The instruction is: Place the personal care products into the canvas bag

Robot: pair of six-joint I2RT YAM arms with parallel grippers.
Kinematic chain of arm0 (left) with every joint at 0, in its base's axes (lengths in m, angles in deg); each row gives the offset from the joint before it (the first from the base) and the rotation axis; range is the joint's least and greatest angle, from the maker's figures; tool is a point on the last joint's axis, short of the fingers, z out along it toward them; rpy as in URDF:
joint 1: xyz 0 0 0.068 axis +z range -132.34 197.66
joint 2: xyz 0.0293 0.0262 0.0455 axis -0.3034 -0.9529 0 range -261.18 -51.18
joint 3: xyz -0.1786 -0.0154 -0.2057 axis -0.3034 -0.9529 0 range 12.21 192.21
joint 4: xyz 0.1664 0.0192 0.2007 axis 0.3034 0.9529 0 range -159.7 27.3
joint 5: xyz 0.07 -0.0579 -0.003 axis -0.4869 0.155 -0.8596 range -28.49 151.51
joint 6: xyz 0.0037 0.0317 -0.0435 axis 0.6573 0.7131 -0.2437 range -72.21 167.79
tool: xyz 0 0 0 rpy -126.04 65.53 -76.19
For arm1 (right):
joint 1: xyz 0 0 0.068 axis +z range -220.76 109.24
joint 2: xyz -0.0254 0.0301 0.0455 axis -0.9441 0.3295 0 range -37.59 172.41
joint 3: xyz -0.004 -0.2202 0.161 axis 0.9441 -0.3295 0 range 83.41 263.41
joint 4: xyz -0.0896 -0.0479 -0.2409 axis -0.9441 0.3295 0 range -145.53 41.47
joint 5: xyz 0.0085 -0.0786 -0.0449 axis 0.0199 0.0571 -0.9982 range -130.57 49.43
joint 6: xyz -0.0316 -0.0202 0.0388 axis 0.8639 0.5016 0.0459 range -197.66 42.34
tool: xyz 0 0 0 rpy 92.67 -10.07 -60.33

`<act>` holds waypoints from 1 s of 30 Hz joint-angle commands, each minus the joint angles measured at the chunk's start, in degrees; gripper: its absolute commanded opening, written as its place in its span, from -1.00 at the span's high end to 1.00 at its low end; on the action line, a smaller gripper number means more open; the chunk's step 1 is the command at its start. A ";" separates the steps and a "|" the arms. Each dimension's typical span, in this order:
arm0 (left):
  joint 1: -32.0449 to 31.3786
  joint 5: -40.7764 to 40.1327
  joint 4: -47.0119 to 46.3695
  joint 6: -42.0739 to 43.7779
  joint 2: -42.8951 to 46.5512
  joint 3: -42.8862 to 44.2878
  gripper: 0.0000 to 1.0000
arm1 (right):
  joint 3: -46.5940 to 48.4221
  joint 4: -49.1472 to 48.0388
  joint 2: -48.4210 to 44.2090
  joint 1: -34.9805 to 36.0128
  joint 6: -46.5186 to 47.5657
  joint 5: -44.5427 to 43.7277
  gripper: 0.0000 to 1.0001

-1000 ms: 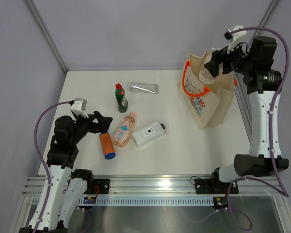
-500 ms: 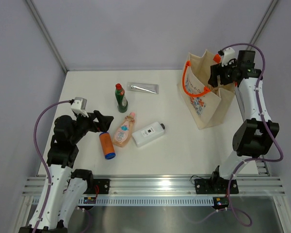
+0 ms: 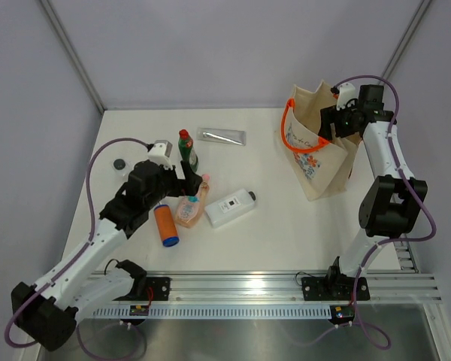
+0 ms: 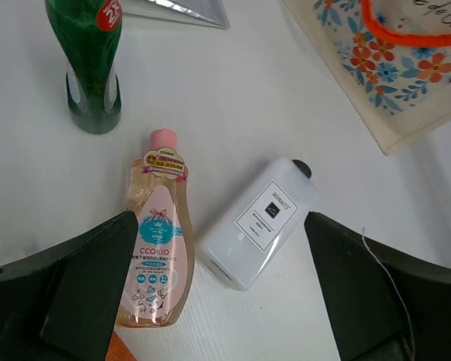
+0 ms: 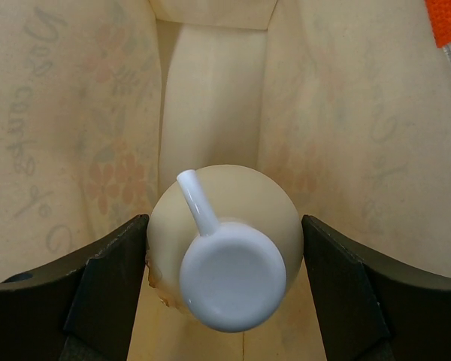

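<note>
My right tool (image 5: 224, 224) is down inside the canvas bag (image 3: 316, 167), which stands upright at the far right of the counter (image 3: 286, 233). Its two fingers press against opposite sides of the cream-yellow pump bottle (image 5: 248, 195), gripping it pump-up between the cloth walls. My left tool (image 4: 222, 219) hangs spread wide and holds nothing. It is above the peach-pink bottle (image 4: 158, 256) and the white flat bottle (image 4: 259, 224), which lie side by side. The green bottle (image 4: 90, 60) stands just beyond them, with the silver tube (image 3: 222, 136) farther back. The orange cylinder (image 3: 165, 225) lies beside the pink bottle.
</note>
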 commanded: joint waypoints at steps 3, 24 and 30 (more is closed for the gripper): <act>-2.62 -19.27 -4.71 -3.34 -7.89 1.52 -0.98 | 3.27 1.86 -1.64 0.23 0.16 2.61 -0.82; 4.31 -20.51 -25.19 11.07 -37.34 12.85 -0.65 | 5.00 14.01 -24.03 0.23 -0.27 25.99 -0.99; 6.25 -15.07 -27.83 12.48 -44.02 15.93 -0.14 | -14.69 5.40 -38.72 0.23 -1.51 34.69 -0.99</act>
